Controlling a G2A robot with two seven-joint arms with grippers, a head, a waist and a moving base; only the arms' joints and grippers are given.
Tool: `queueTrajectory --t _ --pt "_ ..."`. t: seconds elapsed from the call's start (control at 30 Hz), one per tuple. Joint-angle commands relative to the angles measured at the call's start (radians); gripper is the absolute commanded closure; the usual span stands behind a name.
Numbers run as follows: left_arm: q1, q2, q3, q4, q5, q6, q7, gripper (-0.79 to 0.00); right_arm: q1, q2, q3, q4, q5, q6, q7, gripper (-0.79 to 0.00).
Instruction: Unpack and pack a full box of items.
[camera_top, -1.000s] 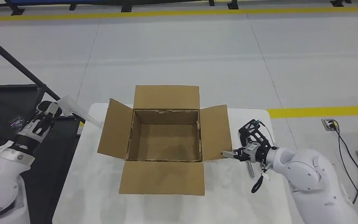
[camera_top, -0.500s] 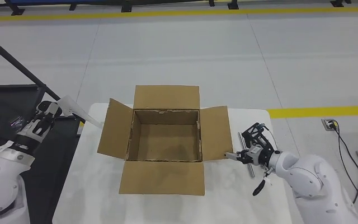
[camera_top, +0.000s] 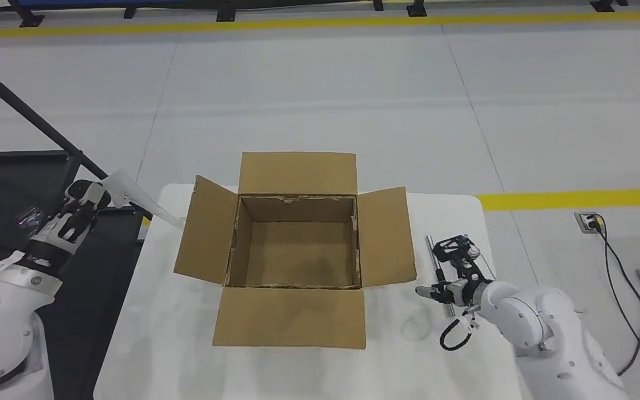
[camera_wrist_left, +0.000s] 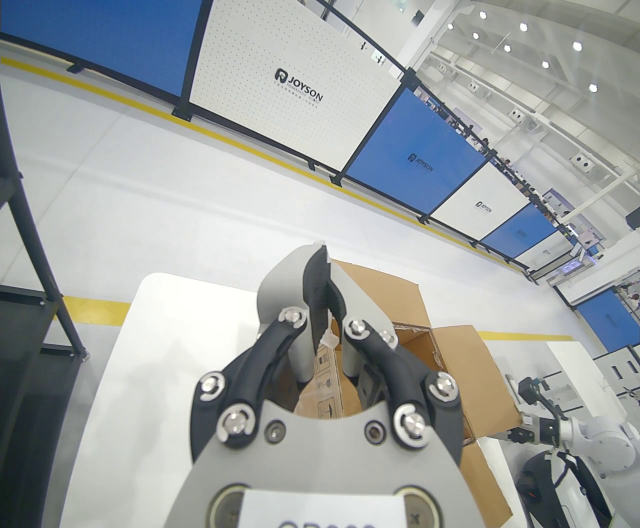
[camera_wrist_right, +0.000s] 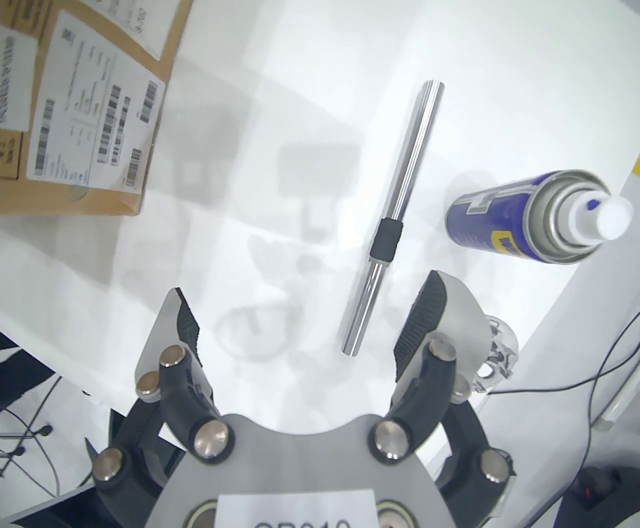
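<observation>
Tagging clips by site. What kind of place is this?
Likely a factory-style robotics test hall: yellow floor lines, a row of blue and white partition panels under a high ceiling, and a white table bearing an open cardboard box.

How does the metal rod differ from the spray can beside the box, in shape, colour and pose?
The rod is long and thin; the can is short and thick. The rod is bare silver metal with one black band; the can is blue with yellow marks and a white nozzle. The rod lies flat; the can seems to stand upright. Both rest on the white table to the right of the box, and neither is held.
</observation>
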Motion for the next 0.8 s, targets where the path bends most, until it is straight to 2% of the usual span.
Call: queueTrajectory --t 0.0,0.23,0.47,0.77 --pt "0.0 0.0 0.0 0.0 0.0 0.0 0.0 0.0 0.035 -0.002 -0.012 0.054 0.02 -0.026 0.002 -0.514" --pt "0.0 0.0 0.0 0.0 0.0 0.0 0.0 0.0 0.122 -0.012 -0.069 0.165 -0.003 0.013 0.013 -0.391" --pt "0.0 0.0 0.0 0.0 0.0 0.0 0.0 0.0 0.178 -0.021 -0.121 0.235 -0.046 0.08 0.042 -0.382" --pt "0.0 0.0 0.0 0.0 0.0 0.0 0.0 0.0 0.238 -0.035 -0.165 0.309 -0.066 0.152 0.063 -0.326"
